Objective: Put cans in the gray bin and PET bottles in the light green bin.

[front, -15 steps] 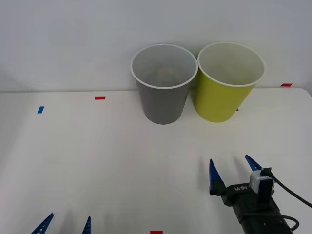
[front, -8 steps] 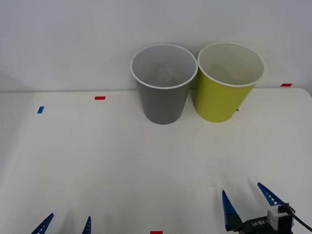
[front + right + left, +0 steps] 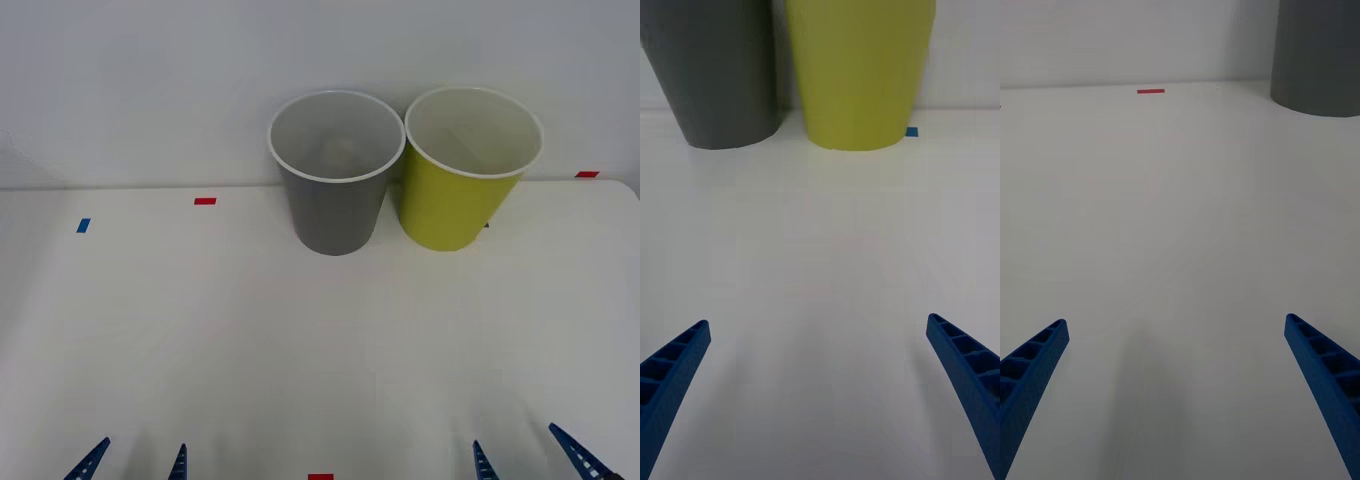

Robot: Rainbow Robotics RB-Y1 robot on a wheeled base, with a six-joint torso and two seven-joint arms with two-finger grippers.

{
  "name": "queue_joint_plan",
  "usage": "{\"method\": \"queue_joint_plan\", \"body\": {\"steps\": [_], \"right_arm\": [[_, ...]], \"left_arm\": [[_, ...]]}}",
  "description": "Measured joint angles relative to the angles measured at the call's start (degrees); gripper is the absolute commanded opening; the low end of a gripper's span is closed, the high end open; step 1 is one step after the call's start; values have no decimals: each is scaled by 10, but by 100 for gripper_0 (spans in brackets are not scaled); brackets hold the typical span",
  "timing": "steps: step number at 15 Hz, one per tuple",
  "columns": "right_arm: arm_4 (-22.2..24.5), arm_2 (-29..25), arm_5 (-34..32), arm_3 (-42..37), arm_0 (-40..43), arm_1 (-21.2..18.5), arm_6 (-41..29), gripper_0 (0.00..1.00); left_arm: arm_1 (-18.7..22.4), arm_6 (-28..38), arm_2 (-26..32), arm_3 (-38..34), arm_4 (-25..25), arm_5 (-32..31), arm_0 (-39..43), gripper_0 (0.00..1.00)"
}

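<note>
Standing side by side at the table's (image 3: pixel 150 330) far edge: gray bin (image 3: pixel 336 172) and light green bin (image 3: pixel 470 168), rims nearly touching. Lying inside the gray bin, a dim can-like shape (image 3: pixel 340 152). Hovering spread wide and empty over the near edge: left gripper (image 3: pixel 135 462) and right gripper (image 3: pixel 530 458).

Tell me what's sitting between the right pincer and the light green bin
Nothing: in the right wrist view, bare white table runs from the open right pincer to the light green bin.
</note>
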Motion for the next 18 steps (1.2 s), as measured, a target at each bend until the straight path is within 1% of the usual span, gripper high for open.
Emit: {"method": "queue_joint_plan", "body": {"steps": [5,18], "right_arm": [[-5,0,-3,0,26,-3,0,100],[-7,2,-3,0,26,-1,-1,100]], "left_arm": [[0,0,0,0,0,0,0,100],[0,0,0,0,0,0,0,100]]}}
